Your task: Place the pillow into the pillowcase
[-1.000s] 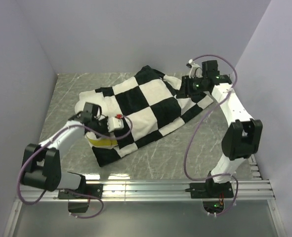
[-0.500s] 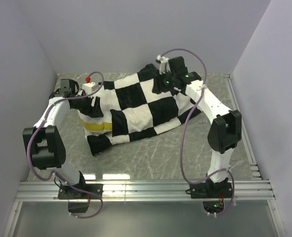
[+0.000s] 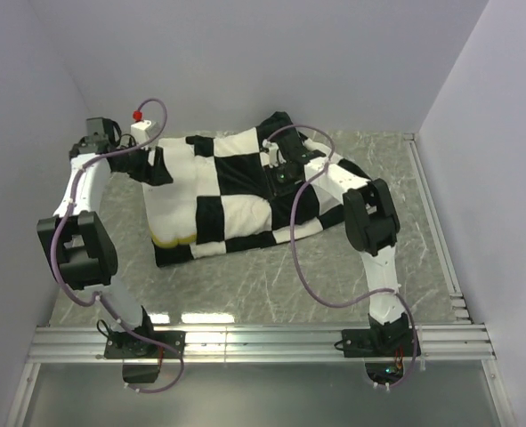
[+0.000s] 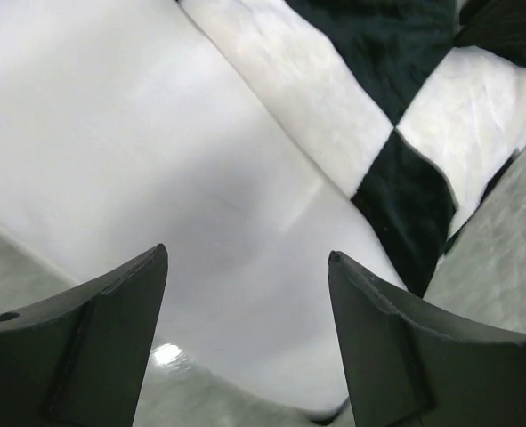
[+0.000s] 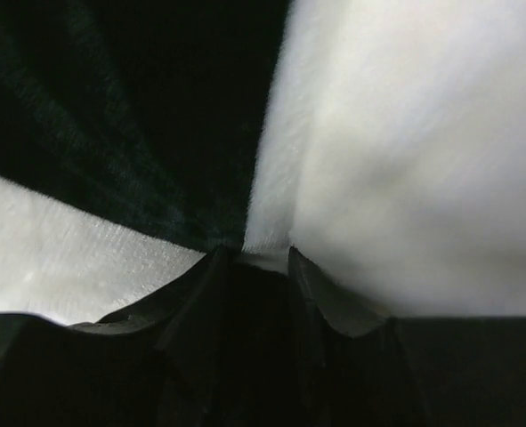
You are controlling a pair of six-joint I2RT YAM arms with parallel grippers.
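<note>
We count one pillow (image 3: 166,206) on the table (image 3: 405,231), partly inside one pillowcase (image 3: 236,189), left end bare. Of two grippers, the left gripper (image 4: 245,258) gapes wide and empty; the right gripper (image 5: 254,253) is partly open over the pillowcase fabric.

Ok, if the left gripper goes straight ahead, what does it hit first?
Probably the pillow: its bare white face fills the view between the left gripper's open fingers. The pillowcase lies off to the side.
</note>
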